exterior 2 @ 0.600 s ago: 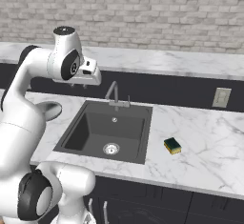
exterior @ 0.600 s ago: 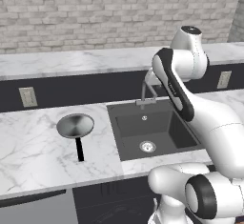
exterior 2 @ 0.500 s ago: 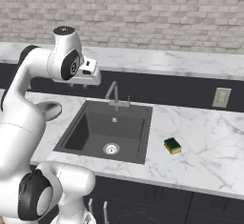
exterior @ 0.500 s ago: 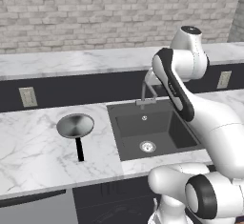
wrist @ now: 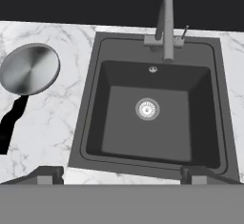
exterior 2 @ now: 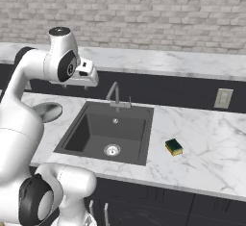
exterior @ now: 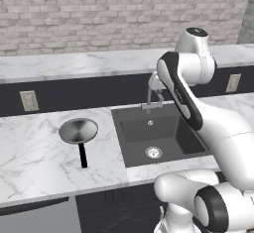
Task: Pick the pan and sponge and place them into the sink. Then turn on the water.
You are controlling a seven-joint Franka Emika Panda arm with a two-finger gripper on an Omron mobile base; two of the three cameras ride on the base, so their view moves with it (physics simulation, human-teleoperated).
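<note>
White marble table (exterior: 34, 152) runs under a brick wall: the pan (exterior: 78, 130) lies left, the empty sink (exterior: 161, 170) is central, and the sponge (exterior 2: 174, 147) sits right. Above the sink, the pincer (wrist: 122, 173) hangs released, likely surveying before picking.

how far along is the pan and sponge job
Nothing looks done yet: the sink holds only its drain. The pan sits on the counter left of it, the sponge on the counter to its right. The gripper hangs above the basin, jaws open and empty. Both moves and the water remain.
</note>
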